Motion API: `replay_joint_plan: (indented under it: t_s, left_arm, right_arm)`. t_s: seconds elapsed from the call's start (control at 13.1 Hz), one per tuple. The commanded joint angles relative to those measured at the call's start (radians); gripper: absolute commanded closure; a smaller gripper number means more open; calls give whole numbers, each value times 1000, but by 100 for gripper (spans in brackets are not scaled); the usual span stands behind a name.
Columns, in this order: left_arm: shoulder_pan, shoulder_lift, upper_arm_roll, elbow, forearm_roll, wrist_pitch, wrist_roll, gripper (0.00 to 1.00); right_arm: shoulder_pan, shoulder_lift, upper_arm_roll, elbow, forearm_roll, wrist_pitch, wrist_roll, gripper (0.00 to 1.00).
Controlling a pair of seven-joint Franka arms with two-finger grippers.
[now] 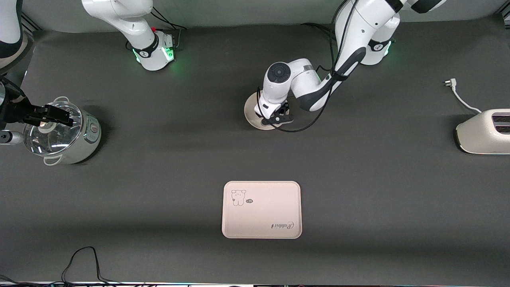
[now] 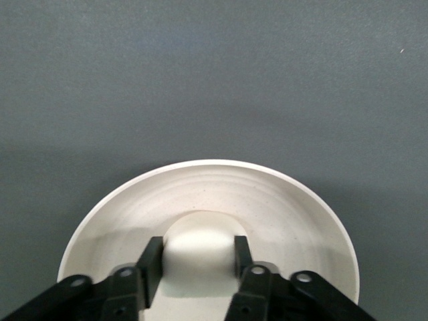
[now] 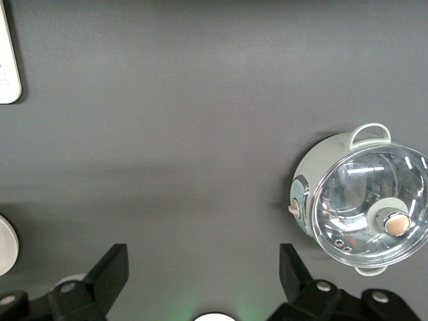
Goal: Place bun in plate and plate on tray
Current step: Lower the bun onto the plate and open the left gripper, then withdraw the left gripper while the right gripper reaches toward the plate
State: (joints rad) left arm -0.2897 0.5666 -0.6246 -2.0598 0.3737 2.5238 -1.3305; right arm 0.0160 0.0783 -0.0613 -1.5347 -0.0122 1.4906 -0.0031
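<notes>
The left gripper (image 2: 198,264) sits low over the plate (image 2: 294,207), its 2 fingers (image 2: 152,264) parted just wider than the bun (image 2: 198,244), flanking it; the bun rests in the plate. The plate lies farther from the front camera than the tray (image 1: 261,210), well apart, bare mat between. The right gripper (image 3: 200,274) waits spread wide, holding nothing, above the mat near the white pot (image 3: 361,200).

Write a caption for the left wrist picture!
Left gripper sets the bun on the plate.
</notes>
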Motion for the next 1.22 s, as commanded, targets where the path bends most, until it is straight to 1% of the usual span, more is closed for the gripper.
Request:
replay_joint_plan:
  t_s: [0.0,0.31,0.46,0.61,0.69,0.76,0.92,1.14]
  left_arm:
    - [-16,-14,6,7,22,-14,-58,0]
    - [0,-39,5,13,22,-42,-79,0]
    - [9,-71,3,16,21,-74,-78,0]
    - [76,-118,-12,18,11,-89,-64,0]
    - [119,-145,-30,26,8,-105,-58,0]
    - [186,-161,-61,42,8,-120,-46,0]
    - [347,-174,-148,88,7,-179,17,0]
    - [646,-175,-320,185,2,-362,169,0]
  right_arm:
    - [4,-15,-3,-15,-2,-1,-20,0]
    - [4,-15,-3,-16,-2,-1,-18,0]
    - [5,-17,-2,-21,0,-1,-18,0]
    - [7,-17,0,-22,0,-1,-17,0]
    - [9,-18,2,-22,3,-1,-15,0]
    - [7,-18,3,-22,8,-1,-14,0]
    - [19,-20,8,-28,29,-1,4,0]
    - [112,-34,8,-47,32,-1,121,0]
